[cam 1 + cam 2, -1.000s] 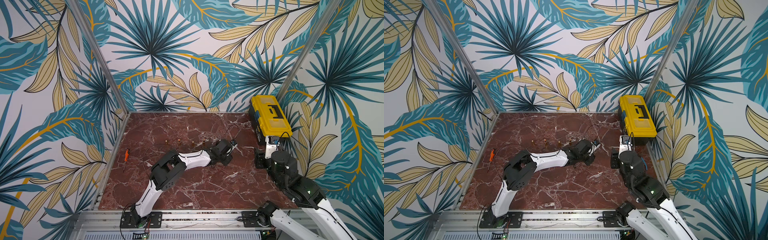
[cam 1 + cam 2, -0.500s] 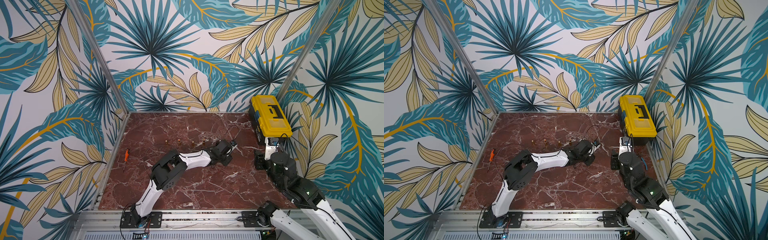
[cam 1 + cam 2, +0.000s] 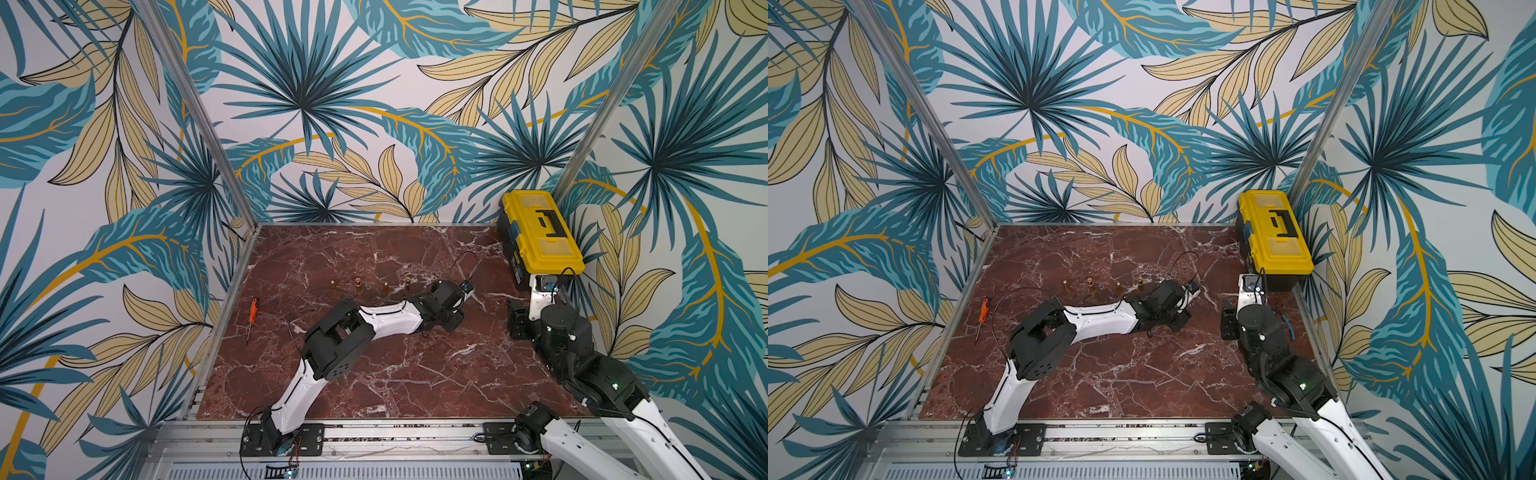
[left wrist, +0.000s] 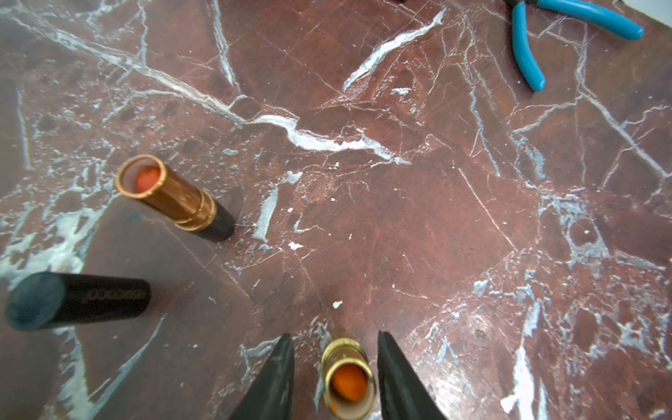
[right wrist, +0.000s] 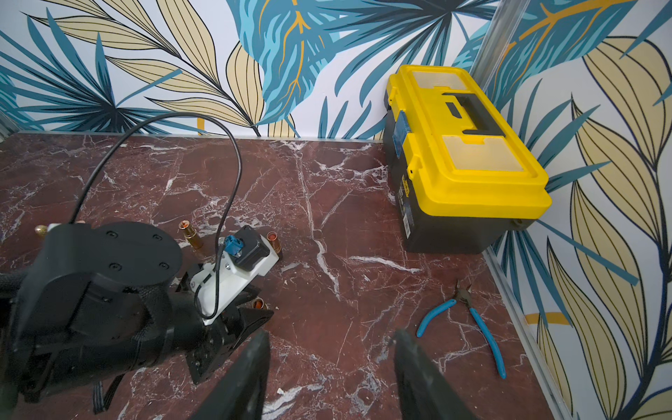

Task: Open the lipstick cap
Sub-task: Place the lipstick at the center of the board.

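Note:
In the left wrist view my left gripper (image 4: 334, 334) stands open astride an uncapped gold lipstick (image 4: 348, 380) with an orange stick, a gap showing on each side. The same lipstick (image 5: 259, 302) shows by the left fingertips in the right wrist view. A second uncapped lipstick (image 4: 171, 196) and a black tube (image 4: 72, 300) stand nearby; whether that tube is a cap or a capped lipstick I cannot tell. My right gripper (image 5: 331, 334) hangs open over bare marble to the right, holding nothing. In a top view the left gripper (image 3: 451, 322) hides its lipstick.
Small gold tubes (image 3: 358, 284) stand in a row behind the left arm. Blue-handled pliers (image 5: 483, 327) lie near the right wall. A yellow and black toolbox (image 3: 540, 232) fills the back right corner. An orange screwdriver (image 3: 252, 305) lies at the left edge.
The left gripper's fingers have parted and let go of the lipstick. The right arm has shifted slightly; the left arm has stayed put.

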You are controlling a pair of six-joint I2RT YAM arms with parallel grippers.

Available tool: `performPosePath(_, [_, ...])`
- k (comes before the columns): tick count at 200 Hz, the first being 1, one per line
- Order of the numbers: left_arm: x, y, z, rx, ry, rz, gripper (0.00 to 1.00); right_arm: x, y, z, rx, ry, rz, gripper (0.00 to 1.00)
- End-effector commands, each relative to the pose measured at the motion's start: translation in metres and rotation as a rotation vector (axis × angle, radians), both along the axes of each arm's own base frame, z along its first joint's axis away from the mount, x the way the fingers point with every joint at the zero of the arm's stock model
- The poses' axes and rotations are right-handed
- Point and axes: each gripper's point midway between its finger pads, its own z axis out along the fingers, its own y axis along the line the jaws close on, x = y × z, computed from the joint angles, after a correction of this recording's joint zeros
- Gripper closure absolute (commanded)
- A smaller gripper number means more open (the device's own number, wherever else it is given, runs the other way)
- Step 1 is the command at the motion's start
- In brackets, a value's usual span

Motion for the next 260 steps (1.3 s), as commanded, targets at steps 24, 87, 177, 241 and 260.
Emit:
performPosePath(24, [0.018, 0.018, 0.090, -0.169, -0.013, 0.099, 0.56, 0.004, 0.008, 0.008, 0.044, -0.028, 0.028, 0.44])
performPosePath(87, [0.012, 0.101, 0.148, -0.118, 0.146, 0.248, 0.49, 0.032, 0.044, 0.014, 0.079, -0.027, 0.131, 0.44])
performPosePath(177, [-0.028, 0.172, 0.080, 0.239, 0.385, 0.382, 0.47, 0.069, 0.087, -0.001, 0.110, 0.022, 0.230, 0.44])
performPosePath(241, [-0.035, 0.171, 0.037, 0.314, 0.477, 0.369, 0.53, 0.079, 0.093, 0.002, 0.066, 0.039, 0.246, 0.45])
performPosePath(260, [-0.039, 0.173, 0.029, 0.320, 0.512, 0.366, 0.53, 0.081, 0.096, 0.000, 0.059, 0.047, 0.254, 0.46])
